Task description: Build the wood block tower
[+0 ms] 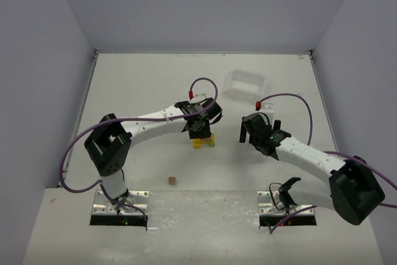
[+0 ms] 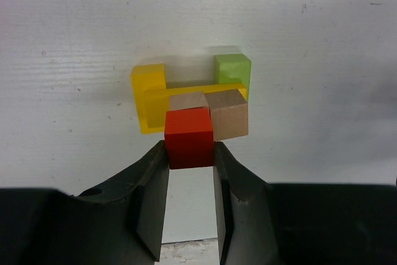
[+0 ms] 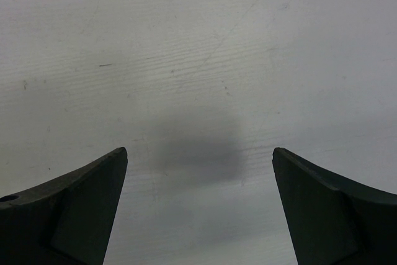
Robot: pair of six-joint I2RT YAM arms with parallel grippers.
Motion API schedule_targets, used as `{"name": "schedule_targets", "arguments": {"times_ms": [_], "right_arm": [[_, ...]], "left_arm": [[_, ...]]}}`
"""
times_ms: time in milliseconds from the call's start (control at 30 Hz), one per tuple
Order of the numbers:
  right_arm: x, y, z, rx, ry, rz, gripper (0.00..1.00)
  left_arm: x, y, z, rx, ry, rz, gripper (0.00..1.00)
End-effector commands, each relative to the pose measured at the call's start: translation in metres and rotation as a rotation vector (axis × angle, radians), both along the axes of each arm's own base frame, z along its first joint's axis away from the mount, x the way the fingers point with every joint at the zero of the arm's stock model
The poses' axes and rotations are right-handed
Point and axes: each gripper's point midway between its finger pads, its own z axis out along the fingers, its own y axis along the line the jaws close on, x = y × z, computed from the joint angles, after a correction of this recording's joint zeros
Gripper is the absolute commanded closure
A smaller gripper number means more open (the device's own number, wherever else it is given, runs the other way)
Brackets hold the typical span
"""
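Standing mid-table, the yellow, green and brown wood block tower [image 2: 152, 100] is topped by a red wooden cube [image 2: 189, 131] pinched in the left gripper [image 2: 190, 153]; the right gripper [image 3: 200, 153] is held wide.

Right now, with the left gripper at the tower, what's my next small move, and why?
Probably ease the left gripper down a touch: it clamps the red block on top of the brown blocks on the yellow base, and I can't tell it's seated yet.
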Motion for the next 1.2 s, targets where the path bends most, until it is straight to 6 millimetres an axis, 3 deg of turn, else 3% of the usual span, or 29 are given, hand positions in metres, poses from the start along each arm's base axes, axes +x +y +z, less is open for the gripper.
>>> {"name": "schedule_targets", "arguments": {"times_ms": [0,400,1167], "right_arm": [[0.01,0.0,0.01,0.008,-0.041,-0.027,0.01],[0.011,-0.002,0.01,0.003,-0.038,-0.033,0.01],[0.011,-0.004,0.008,-0.004,-0.033,-0.038,0.01]], "left_arm": [[0.008,-0.011,0.019,-0.059,-0.046,-0.01,0.83],[0.01,-0.014,0.01,-0.042,-0.033,-0.021,0.8],[0.011,-0.016,0.009,-0.051,-0.028,-0.014,0.63]]}}
